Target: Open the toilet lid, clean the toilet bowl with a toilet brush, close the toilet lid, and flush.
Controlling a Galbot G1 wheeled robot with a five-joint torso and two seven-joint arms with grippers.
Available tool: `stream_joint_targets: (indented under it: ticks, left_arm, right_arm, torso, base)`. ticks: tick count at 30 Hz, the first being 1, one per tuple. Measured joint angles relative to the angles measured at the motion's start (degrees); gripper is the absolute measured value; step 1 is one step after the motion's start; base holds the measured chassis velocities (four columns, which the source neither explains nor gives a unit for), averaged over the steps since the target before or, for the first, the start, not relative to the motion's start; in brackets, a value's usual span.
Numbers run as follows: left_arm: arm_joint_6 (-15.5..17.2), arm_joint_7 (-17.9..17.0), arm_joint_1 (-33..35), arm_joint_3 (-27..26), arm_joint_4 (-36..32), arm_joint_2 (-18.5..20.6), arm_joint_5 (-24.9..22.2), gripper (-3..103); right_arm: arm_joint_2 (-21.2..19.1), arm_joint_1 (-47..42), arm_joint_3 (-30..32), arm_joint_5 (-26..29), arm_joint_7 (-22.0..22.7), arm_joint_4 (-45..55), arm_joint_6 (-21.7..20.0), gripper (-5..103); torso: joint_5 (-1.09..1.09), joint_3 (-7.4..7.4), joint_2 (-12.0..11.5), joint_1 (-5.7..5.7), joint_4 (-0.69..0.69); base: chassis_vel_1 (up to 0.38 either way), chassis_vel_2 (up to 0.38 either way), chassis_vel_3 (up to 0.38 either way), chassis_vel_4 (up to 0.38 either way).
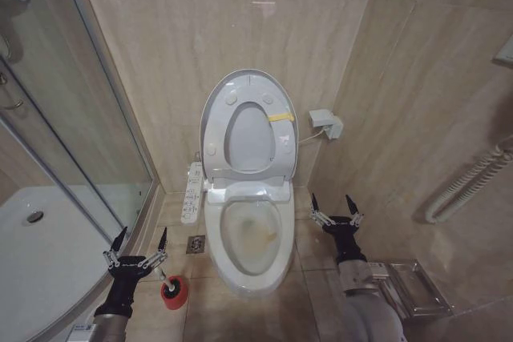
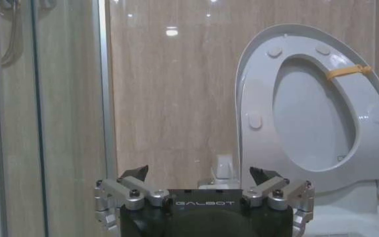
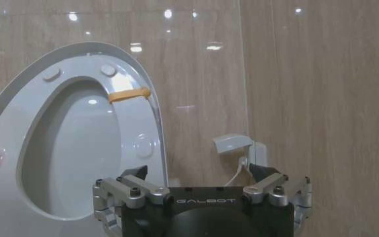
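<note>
Toilet lid is up, leaning back vs tiled wall, w/ the ring seat raised against it; seat has a yellow tag near its top. Toilet bowl is uncovered below, yellowish-brown staining inside near the middle. White control panel sits along the bowl's left side, floor drain just beside the base.

Left gripper hovers low at left of the bowl, between it and the glass shower door, fingers spread apart, holding nothing. Toilet brush stands in its red holder on the floor, just below and right of that gripper, handle tip near the fingers; can't tell if touching.

Right gripper is at the bowl's right side, near the side wall, also spread wide & empty. Wall outlet box w/ cord sits right of the lid. In both wrist views each gripper's 2 fingers stand apart w/ the raised lid behind
</note>
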Motion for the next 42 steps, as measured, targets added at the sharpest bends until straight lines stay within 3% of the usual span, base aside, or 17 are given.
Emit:
stream_joint_targets:
  ticks: [42]
  left_arm:
    - [0.0,0.0,0.0,0.0,0.0,0.0,0.0,100]
  right_arm:
    - [0.0,0.0,0.0,0.0,0.0,0.0,0.0,100]
  torso:
    - [-0.01,0.01,0.0,0.04,0.01]
  base:
    - [-0.020,0.022,0.017,-0.020]
